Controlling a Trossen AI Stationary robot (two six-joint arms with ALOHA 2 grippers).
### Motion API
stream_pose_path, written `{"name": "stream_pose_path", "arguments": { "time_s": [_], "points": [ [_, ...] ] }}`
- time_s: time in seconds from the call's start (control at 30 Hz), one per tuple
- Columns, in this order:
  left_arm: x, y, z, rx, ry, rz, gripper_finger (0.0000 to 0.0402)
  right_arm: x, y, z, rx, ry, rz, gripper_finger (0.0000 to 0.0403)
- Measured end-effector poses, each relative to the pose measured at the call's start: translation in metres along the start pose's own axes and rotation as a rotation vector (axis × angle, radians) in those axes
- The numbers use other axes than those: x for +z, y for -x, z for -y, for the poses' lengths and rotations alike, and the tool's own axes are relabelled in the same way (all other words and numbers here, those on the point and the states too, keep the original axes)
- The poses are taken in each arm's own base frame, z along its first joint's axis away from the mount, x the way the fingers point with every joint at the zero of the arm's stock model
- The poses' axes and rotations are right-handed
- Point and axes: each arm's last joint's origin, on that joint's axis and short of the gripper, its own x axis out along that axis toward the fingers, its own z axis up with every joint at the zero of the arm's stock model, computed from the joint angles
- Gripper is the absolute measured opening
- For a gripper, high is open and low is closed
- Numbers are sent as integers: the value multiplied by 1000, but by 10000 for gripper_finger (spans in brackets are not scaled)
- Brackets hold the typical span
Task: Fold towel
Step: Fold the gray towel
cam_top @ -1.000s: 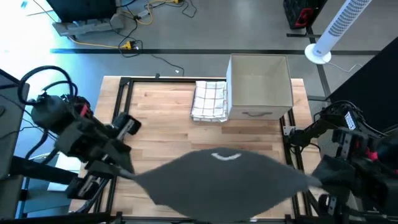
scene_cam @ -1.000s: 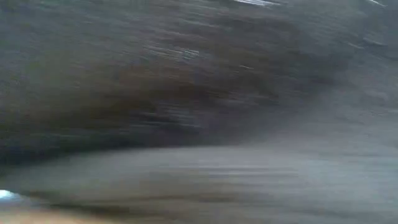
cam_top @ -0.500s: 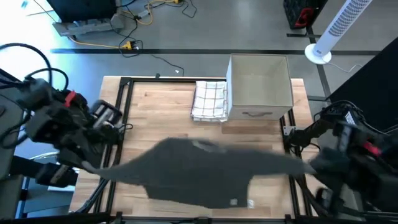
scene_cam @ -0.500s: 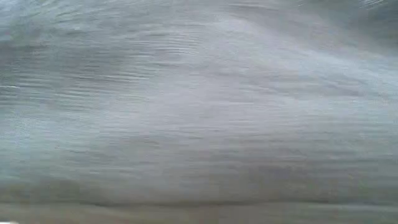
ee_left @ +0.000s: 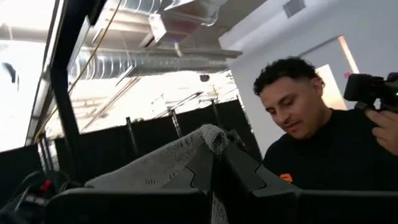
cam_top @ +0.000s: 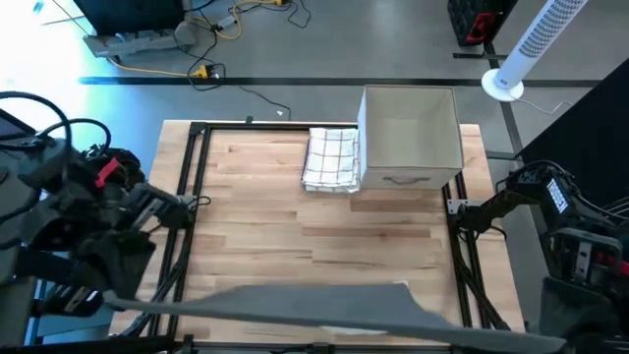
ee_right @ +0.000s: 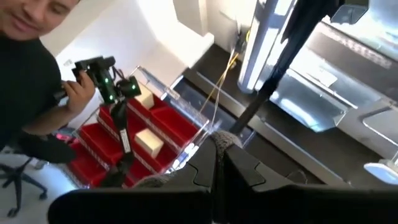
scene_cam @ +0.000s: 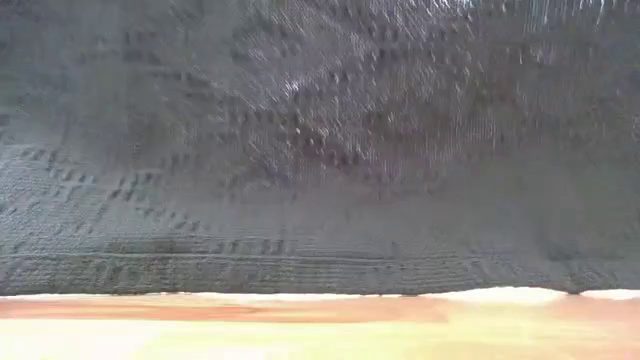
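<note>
The dark grey towel (cam_top: 324, 307) is stretched along the table's near edge between both grippers and shows nearly edge-on in the high view. In the low view the towel (scene_cam: 320, 150) fills the picture as a hanging sheet, its lower hem (scene_cam: 300, 275) just above the wooden table (scene_cam: 320, 330). My left gripper (ee_left: 214, 155) is shut on the towel's left end (cam_top: 116, 299) beyond the table's near left corner. My right gripper (ee_right: 221, 158) is shut on the right end, which runs off toward the near right corner (cam_top: 550, 339). My left gripper pinches a bunched corner of the towel (ee_left: 211, 134) between its two fingers; the cloth sticks out past the fingertips. From there the towel runs taut toward the other arm. My right gripper pinches the opposite corner (ee_right: 225, 142) between its two fingers, a small tuft showing above them. The towel hangs below the held top edge, clear of the table.
A folded white checked cloth (cam_top: 330, 157) lies at the far middle beside an open cardboard box (cam_top: 411, 138). Black frame rails (cam_top: 187, 197) run along the table's sides. A person (ee_left: 311, 143) holding a control arm's handle stands on the table's near side.
The towel, spread wide in the air over the table's near half a second ago, has been moved to the near edge, where it now hangs as a taut upright sheet. Both grippers have kept their hold and moved apart and toward the near edge.
</note>
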Motion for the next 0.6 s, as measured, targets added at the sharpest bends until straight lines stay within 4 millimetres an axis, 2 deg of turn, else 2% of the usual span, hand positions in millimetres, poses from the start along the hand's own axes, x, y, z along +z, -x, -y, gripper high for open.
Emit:
{"name": "stream_pose_path", "arguments": {
  "time_s": [0.23,0.6],
  "points": [
    [6,-2,13,-6,-57,27,5,4,-1,4,-28,50,68,0],
    [9,-6,14,45,-17,64,5,8,1,8,-69,135,109,0]
  ]
}}
